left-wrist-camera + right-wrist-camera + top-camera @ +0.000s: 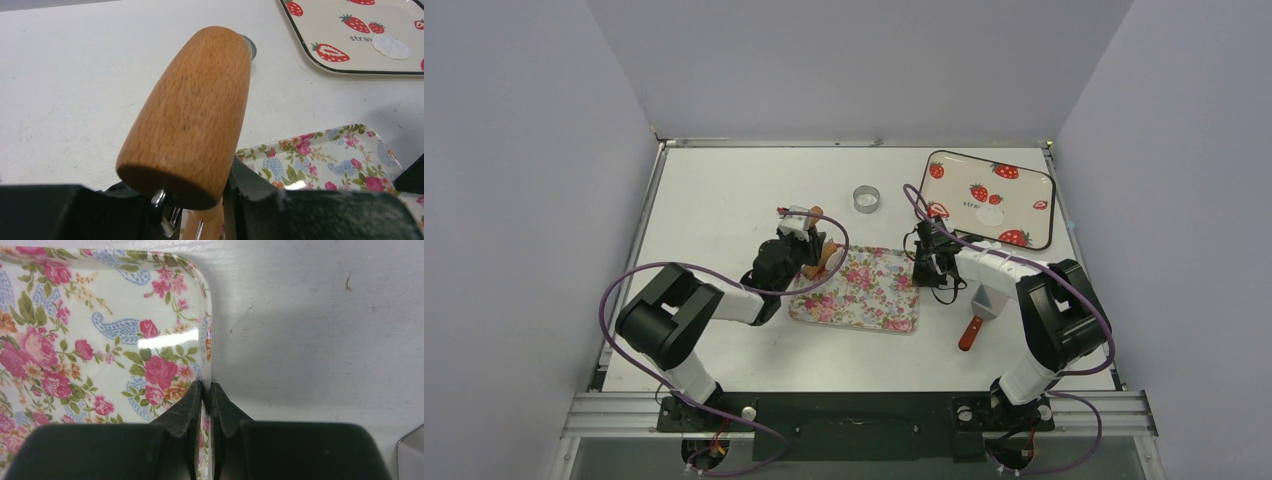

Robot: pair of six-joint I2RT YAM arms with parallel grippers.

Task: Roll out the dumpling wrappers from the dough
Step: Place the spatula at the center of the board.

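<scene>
Strawberry tray (pixel 320 25) lettered "stra", dumpling wrapper (pixel 391 47) on it

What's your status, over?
Left jaws clamped on wooden roller. Right jaws pinching floral tray rim. One wrapper on strawberry tray. Dough partly visible; metal ring stands aside.

The white bench (pixel 724 200) carries a floral tray (pixel 869 295) near its middle and a strawberry-printed tray (pixel 1024 190), slightly skewed, at its far right corner. A silver metal ring (pixel 866 198) stands beyond the floral tray, left of the strawberry tray and apart from both. A red-handled spatula (pixel 980 312) lies just right of the floral tray.
</scene>
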